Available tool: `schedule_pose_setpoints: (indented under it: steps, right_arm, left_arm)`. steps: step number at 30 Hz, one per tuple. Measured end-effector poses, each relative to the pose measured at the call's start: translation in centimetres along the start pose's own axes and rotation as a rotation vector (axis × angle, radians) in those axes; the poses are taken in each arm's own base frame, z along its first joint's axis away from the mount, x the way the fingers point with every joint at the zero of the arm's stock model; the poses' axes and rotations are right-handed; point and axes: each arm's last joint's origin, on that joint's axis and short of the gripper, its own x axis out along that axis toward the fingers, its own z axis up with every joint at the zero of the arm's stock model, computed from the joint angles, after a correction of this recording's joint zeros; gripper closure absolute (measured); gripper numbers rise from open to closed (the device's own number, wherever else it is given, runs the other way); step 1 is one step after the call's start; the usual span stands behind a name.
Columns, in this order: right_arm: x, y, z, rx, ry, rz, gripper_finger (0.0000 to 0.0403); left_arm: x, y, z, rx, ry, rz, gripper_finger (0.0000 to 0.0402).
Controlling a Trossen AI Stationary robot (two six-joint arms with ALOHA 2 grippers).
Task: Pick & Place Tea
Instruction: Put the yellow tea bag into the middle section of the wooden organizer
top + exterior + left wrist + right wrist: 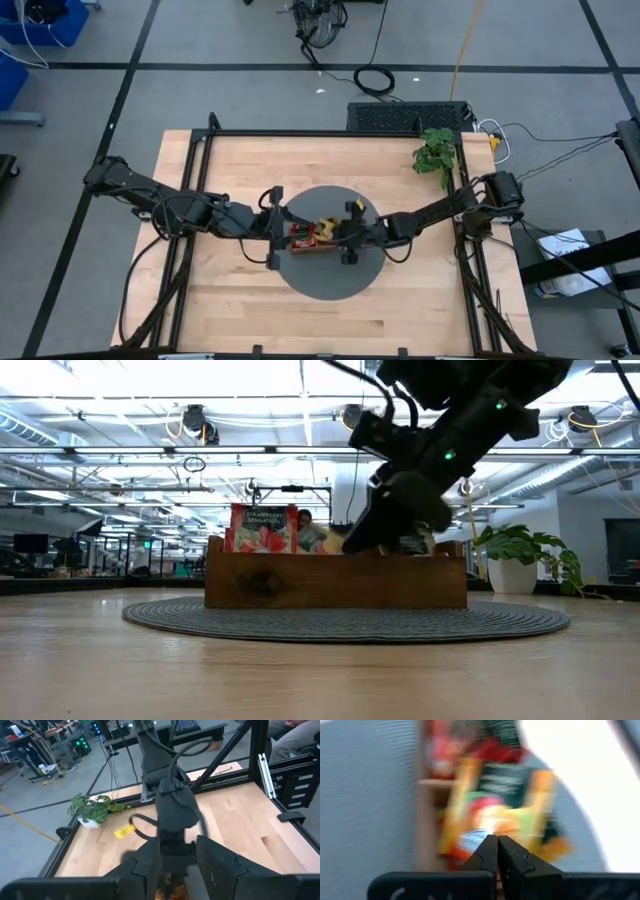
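Note:
A brown wooden tray stands on a round grey mat at mid-table. Red tea packets stand upright in its left end. My right gripper reaches in from the table's right over the tray's right part. It is shut on an orange-yellow tea packet. My left gripper hovers above the tray's left end. Its fingers stand apart and I see nothing between them. My right gripper pinches the orange-yellow packet by its near edge, between the tips of its two fingers. The fingers slant down from the table's right. The packet stands out beyond the fingertips, over the tray. The blur hides whether it is clear of the other packets.
A small potted plant stands at the table's far right corner. A yellow tag shows on my right gripper. Black frame rails run along the table's far and side edges. Bare wood lies toward the near edge.

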Motion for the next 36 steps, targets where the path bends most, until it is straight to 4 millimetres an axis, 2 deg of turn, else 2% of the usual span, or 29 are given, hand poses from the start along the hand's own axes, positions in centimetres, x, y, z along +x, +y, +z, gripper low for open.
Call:
schedule_pose_setpoints:
  steps: [4, 11, 19, 22, 25, 27, 30, 36]
  right_arm:
    - [-0.8, 0.3, 0.5, -0.030, -0.032, -0.129, 0.0403]
    - [-1.9, 1.2, 1.9, -0.101, -0.155, -0.168, 0.0403]
    - [-0.2, -1.6, 1.8, -0.061, -0.150, -0.145, 0.0403]
    - [-0.4, -1.8, 2.4, -0.064, -0.206, -0.152, 0.0403]
    - [-0.5, -1.6, 2.8, -0.121, -0.244, -0.062, 0.0398]
    - [-0.4, -1.4, 2.5, -0.156, -0.233, 0.013, 0.0379]
    - [-0.2, -1.7, 2.3, -0.153, -0.180, 0.096, 0.0329]
    - [-0.7, -4.2, 4.6, -0.093, -0.030, 0.168, 0.0218]
  left_arm:
    - [0.0, 0.0, -0.2, -0.003, 0.018, -0.002, 0.0268]
    - [0.0, 0.0, -0.2, -0.005, 0.023, -0.002, 0.0268]
    - [0.0, 0.0, -0.2, -0.016, 0.023, -0.002, 0.0268]
    - [0.0, 0.0, -0.2, -0.016, 0.022, -0.002, 0.0268]
    - [0.0, 0.0, -0.2, -0.016, 0.023, -0.003, 0.0268]
    - [0.0, 0.0, -0.2, -0.017, 0.024, -0.003, 0.0268]
    - [0.0, 0.0, -0.3, -0.016, 0.026, -0.003, 0.0268]
    - [0.0, 0.0, -0.3, -0.015, 0.033, -0.004, 0.0268]
